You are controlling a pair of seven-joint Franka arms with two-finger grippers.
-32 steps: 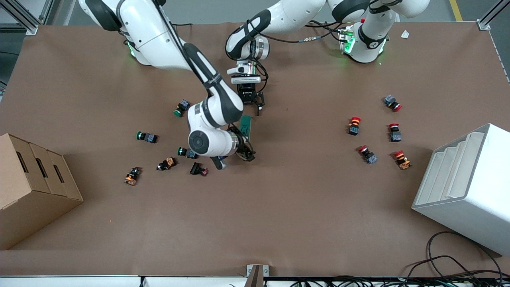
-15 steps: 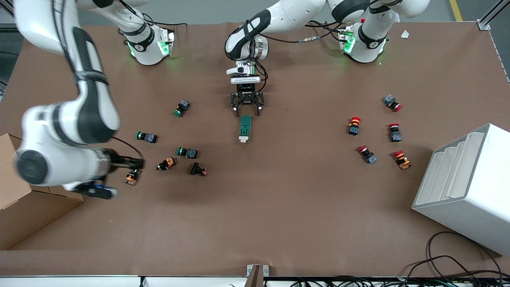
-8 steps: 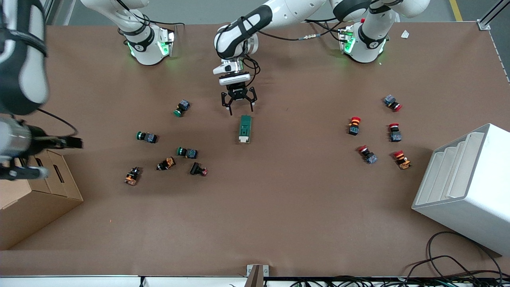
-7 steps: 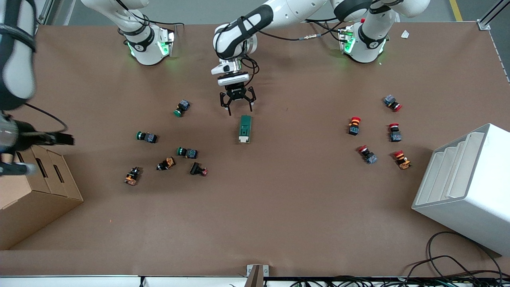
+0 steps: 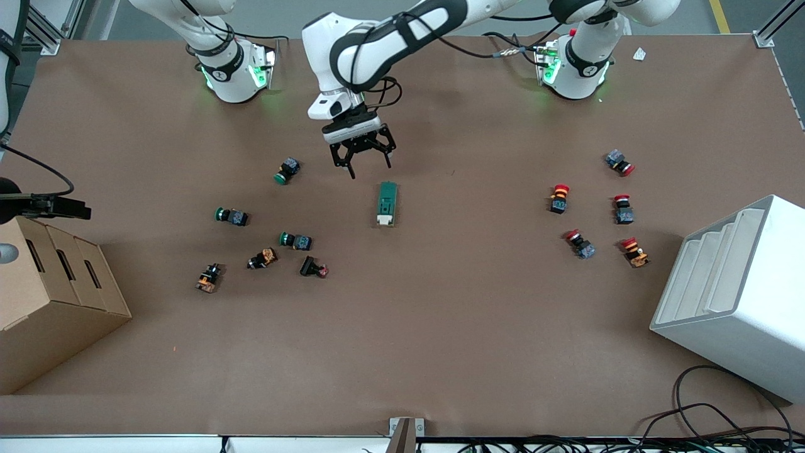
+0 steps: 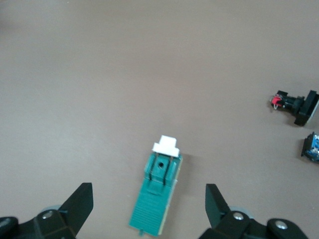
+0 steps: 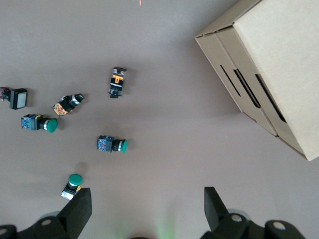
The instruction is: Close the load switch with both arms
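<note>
At the right arm's end of the table, the right gripper [image 5: 60,207] hangs beside a cardboard box [image 5: 50,296], fingers wide apart and holding nothing. Green-capped push-buttons [image 5: 231,216] lie scattered nearby. At mid-table the left gripper [image 5: 365,160] hovers with fingers spread and empty, well above the load switch [image 5: 387,203], which lies flat with its white lever end toward the front camera. Red-capped push-buttons [image 5: 559,197] sit near a white rack [image 5: 736,296]

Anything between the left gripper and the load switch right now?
Nothing visible: only bare brown table lies between the open left gripper and the dark-green block load switch with its white lever. The nearest green-capped push-button sits toward the right arm's end.
</note>
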